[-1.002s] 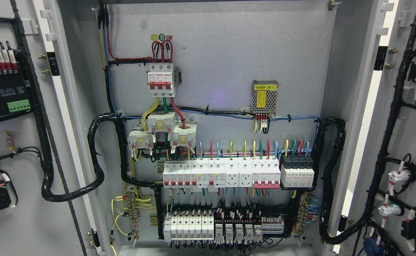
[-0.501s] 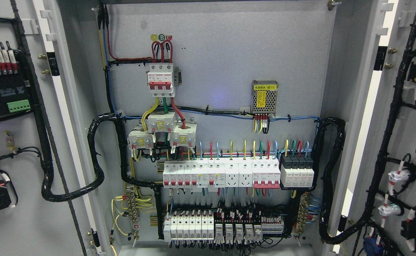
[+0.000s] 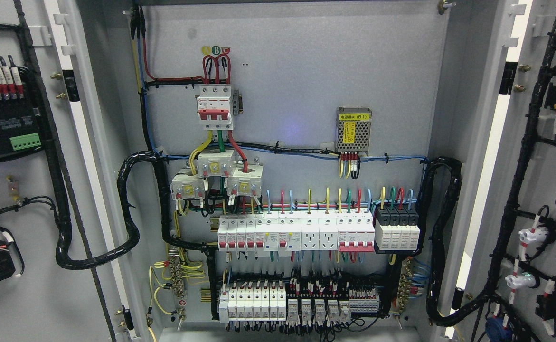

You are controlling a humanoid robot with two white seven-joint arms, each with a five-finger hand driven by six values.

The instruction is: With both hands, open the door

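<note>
I see neither robot hand, so their state and any place relative to them can't be told, while the left door [image 3: 16,190] and right door [image 3: 539,180] stand swung wide beside the cabinet's back panel [image 3: 306,71], breaker row [image 3: 296,232] and power supply [image 3: 353,129].

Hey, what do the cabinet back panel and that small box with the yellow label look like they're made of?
Back panel: likely sheet metal with a matte light grey painted coat; flat, evenly speckled, no shine. Small box: probably bare metal, since its silvery face is a perforated mesh grille.
</note>
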